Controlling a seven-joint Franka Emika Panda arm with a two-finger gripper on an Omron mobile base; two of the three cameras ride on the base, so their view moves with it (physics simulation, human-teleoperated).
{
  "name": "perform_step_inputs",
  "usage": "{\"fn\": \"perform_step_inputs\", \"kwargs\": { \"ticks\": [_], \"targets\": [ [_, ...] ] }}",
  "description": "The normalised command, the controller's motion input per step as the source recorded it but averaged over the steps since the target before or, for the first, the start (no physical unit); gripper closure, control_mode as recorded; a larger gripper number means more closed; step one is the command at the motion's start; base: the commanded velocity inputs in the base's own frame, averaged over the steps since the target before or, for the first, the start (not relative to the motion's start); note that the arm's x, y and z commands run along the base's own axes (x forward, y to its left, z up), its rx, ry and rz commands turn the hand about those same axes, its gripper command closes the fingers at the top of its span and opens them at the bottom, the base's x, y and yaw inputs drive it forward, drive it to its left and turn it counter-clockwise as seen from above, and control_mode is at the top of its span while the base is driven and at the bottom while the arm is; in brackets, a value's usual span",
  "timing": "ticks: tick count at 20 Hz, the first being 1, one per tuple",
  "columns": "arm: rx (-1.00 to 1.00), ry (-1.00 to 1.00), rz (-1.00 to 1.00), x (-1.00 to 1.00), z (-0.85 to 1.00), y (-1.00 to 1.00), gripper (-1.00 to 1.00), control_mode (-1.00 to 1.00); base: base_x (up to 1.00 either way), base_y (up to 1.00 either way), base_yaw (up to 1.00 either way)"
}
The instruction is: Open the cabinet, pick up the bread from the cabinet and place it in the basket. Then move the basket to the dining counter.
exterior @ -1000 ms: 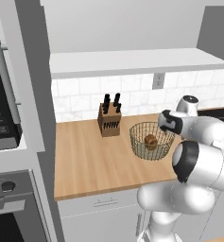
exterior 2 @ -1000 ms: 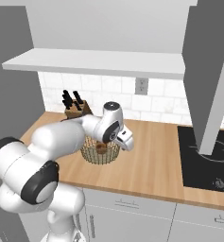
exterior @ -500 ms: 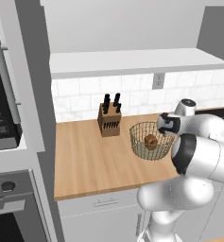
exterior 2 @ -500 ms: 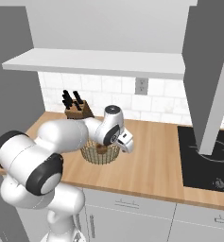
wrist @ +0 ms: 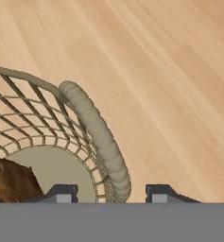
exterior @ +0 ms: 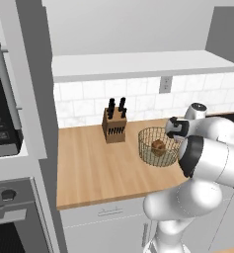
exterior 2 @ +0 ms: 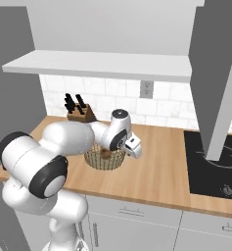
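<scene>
While the bread point(wrist: 9, 182) lies inside the basket point(exterior: 158, 147) on the counter, your gripper point(wrist: 112, 193) straddles its right handle point(wrist: 97, 134), jaws apart and not yet clamped. If only the handle is pinched, the basket may tilt and spill when you lift.

Hand view cuts the bread point(wrist: 12, 182) off at the left and bottom edges, and the basket point(wrist: 92, 127) mostly runs off frame left.

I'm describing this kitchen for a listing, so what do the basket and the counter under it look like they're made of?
The basket looks like thin tan-grey wire or wicker mesh with a thicker, ribbed rolled handle, matte; the render leaves metal or cane open. The counter looks like light wood, butcher-block style: long plank seams and fine grain, with a smooth satin finish.
</scene>
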Motion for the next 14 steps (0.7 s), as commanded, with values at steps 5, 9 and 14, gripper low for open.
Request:
{"fn": "perform_step_inputs", "kwargs": {
  "ticks": [5, 9, 14],
  "targets": [
    [0.00, 0.00, 0.00, 0.00, 0.00, 0.00, 1.00, -1.00, 0.00, 0.00, 0.00],
    [0.00, 0.00, 0.00, 0.00, 0.00, 0.00, 1.00, -1.00, 0.00, 0.00, 0.00],
    [0.00, 0.00, 0.00, 0.00, 0.00, 0.00, 1.00, -1.00, 0.00, 0.00, 0.00]
  ]
}}
